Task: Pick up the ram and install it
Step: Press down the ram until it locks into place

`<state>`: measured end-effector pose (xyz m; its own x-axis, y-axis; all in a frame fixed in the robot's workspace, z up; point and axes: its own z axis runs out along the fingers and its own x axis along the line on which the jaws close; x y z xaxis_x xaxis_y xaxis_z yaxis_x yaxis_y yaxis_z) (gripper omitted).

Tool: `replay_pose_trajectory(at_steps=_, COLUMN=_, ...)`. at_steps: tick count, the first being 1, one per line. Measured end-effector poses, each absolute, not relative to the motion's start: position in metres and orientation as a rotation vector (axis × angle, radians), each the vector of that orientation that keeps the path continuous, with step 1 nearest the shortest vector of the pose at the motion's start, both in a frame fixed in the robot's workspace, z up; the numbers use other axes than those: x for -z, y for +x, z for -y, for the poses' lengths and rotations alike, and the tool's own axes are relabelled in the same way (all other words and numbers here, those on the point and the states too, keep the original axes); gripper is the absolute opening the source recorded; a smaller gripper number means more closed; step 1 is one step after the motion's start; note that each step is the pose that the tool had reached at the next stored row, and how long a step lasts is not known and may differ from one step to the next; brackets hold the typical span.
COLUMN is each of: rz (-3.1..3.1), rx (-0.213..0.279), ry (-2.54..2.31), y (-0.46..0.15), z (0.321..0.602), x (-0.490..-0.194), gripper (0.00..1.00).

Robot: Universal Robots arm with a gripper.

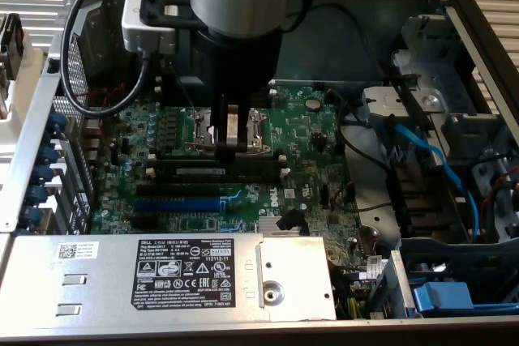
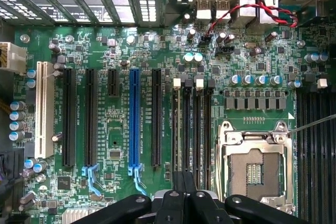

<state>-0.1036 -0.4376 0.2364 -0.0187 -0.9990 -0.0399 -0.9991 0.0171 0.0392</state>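
Your pincer [image 1: 229, 142] hangs over the ram [image 1: 217, 171], fingers together, grasping nothing; the ram's length crosses beneath it.

A: Exterior view. Open computer case [image 1: 454, 6], green motherboard [image 1: 300, 131] exposed. Arm over the board, claw [image 1: 231, 142] pointing down above the ram slots.

B: Claw contents?

A: Nothing is held between its fingers [image 1: 219, 131]; the fingers are shut together.

B: Slots?

A: Black slots [image 1: 219, 169] lie just below the claw tip, nearer the camera. One holds a dark green stick with a white label, the ram [image 1: 212, 174]. Blue slot [image 1: 178, 202] further forward.

B: Surroundings?

A: Silver power supply [image 1: 174, 281] with a black label in front. Blue cable [image 1: 434, 164] at the exterior view's right.
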Motion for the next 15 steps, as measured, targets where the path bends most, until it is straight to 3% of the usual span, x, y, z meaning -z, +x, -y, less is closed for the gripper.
replay_pose_trajectory(at_steps=15, rz=-2.239, rx=-0.088, ry=-2.2, y=-0.1035, z=0.4375, x=-0.2336, gripper=0.1)
